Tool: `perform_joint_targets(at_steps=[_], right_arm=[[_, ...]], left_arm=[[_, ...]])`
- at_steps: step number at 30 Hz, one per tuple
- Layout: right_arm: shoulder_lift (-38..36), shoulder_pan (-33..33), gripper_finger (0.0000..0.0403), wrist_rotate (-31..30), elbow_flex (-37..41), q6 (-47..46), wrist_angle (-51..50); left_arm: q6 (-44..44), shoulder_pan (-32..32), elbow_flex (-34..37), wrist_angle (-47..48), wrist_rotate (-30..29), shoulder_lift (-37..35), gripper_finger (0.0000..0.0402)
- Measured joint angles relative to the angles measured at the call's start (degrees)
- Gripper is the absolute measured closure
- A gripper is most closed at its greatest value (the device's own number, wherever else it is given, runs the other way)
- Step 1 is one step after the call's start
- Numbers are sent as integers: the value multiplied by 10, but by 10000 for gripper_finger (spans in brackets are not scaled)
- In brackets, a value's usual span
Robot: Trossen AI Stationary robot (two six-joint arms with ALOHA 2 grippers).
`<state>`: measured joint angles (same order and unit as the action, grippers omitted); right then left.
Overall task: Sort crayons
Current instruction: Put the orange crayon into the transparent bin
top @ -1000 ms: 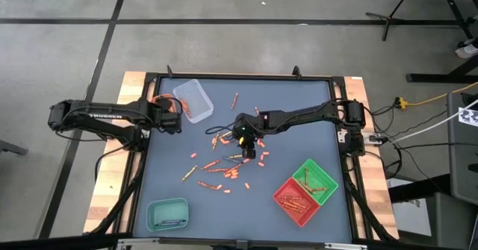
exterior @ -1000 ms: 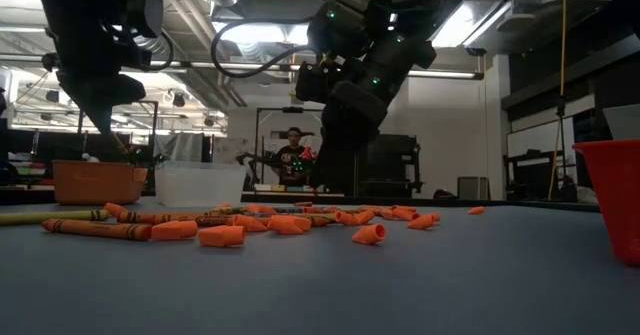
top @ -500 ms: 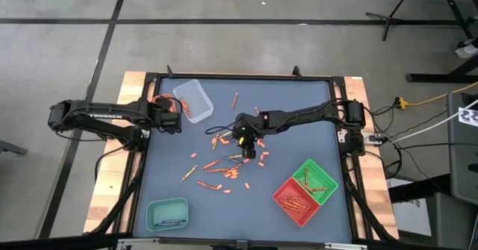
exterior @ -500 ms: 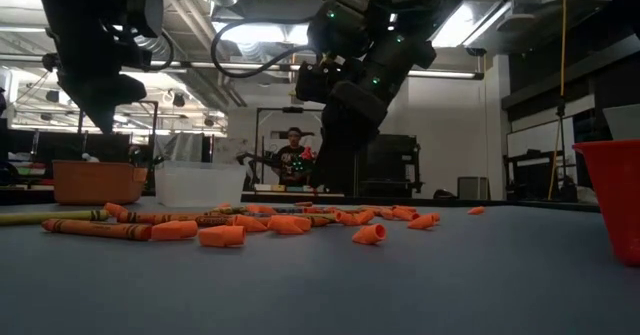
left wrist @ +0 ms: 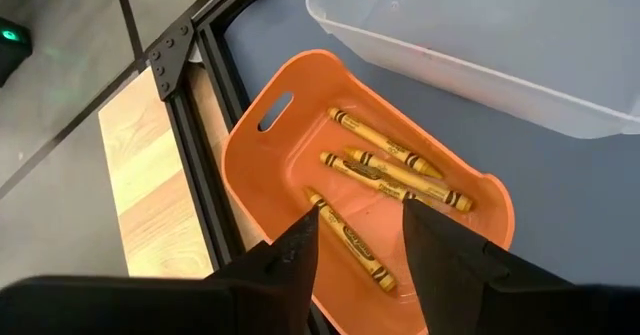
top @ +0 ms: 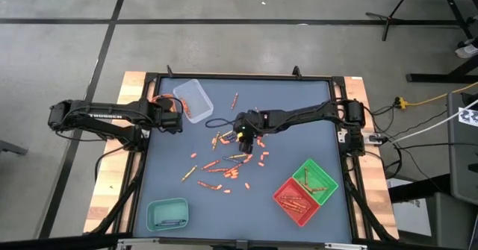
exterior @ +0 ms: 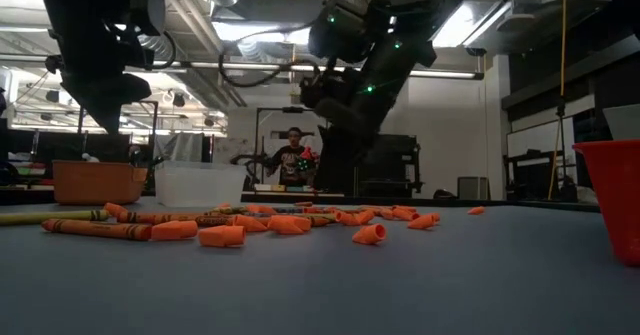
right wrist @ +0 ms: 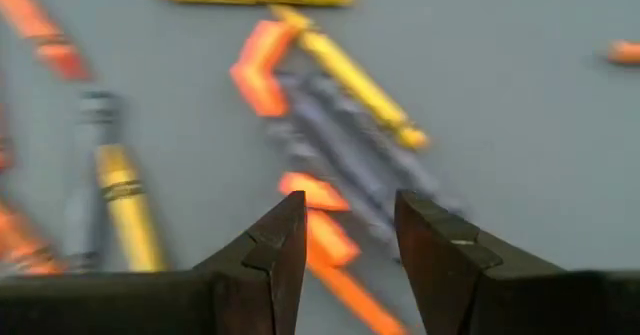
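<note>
While both fingers (right wrist: pixel 285 240) stand apart and empty, scattered crayons (right wrist: pixel 340 70) lie just beyond them.

Matt grey-blue table top (top: pixel 299 142) w/ black metal frame on pale wood base; smooth glossy plastic orange tray (left wrist: pixel 290 165) & translucent clear tray (left wrist: pixel 480 45); crayons (left wrist: pixel 385 170) in matt paper wrappers.

You've got five trays: clear (top: pixel 193 99), orange (left wrist: pixel 300 155), teal (top: pixel 166 213), green (top: pixel 314 180), red (top: pixel 296 201); four yellow crayons (left wrist: pixel 385 173) in the orange one
</note>
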<state>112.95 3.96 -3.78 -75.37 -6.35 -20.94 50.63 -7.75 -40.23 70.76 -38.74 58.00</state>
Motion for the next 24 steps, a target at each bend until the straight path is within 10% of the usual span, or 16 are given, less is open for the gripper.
perform_joint_targets(at_steps=[24], right_arm=[[18, 58, 251, -77, 2, -131, -109]], left_arm=[[0, 0, 0, 0, 0, 0, 272]])
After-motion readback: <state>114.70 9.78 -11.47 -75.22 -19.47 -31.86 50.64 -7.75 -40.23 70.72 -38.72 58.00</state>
